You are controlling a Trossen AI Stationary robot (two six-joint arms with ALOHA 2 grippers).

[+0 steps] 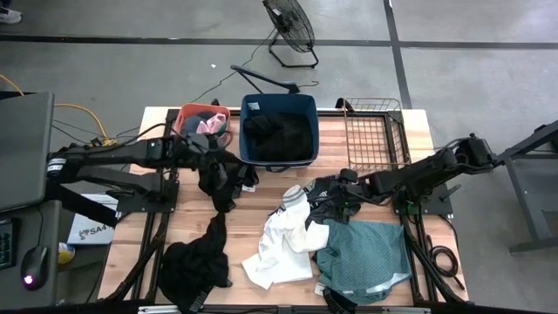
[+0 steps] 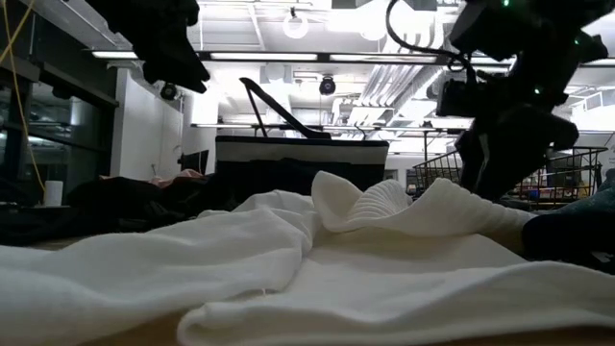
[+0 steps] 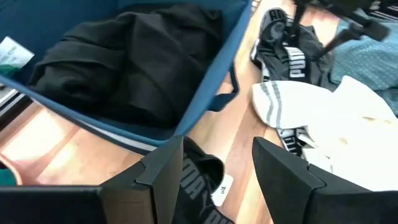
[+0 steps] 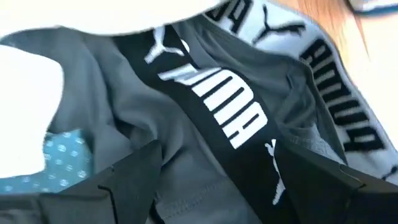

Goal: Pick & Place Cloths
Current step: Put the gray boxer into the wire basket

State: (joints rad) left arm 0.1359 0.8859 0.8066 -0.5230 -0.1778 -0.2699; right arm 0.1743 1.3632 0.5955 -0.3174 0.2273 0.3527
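My left gripper (image 1: 220, 164) (image 3: 217, 146) hovers open, high beside the navy tub's near-left corner, pointing toward the table's right. Under it on the wood lies a black cloth (image 1: 222, 183) (image 3: 199, 180) with white lettering and a white tag. My right gripper (image 1: 334, 199) (image 4: 217, 149) is open and low over a grey-and-black lettered cloth (image 4: 224, 106) (image 3: 289, 50), one finger on either side of its black band. A white cloth (image 1: 283, 240) (image 2: 288, 250), a teal cloth (image 1: 366, 257) and a black heap (image 1: 196, 262) lie along the near side.
The navy tub (image 1: 246, 131) at the far middle holds black cloth. The orange basin (image 1: 187, 113) to its left holds pink and dark cloth. A wire basket (image 1: 375, 131) stands at the far right. In the low view the white cloth hides the right gripper's fingertips.
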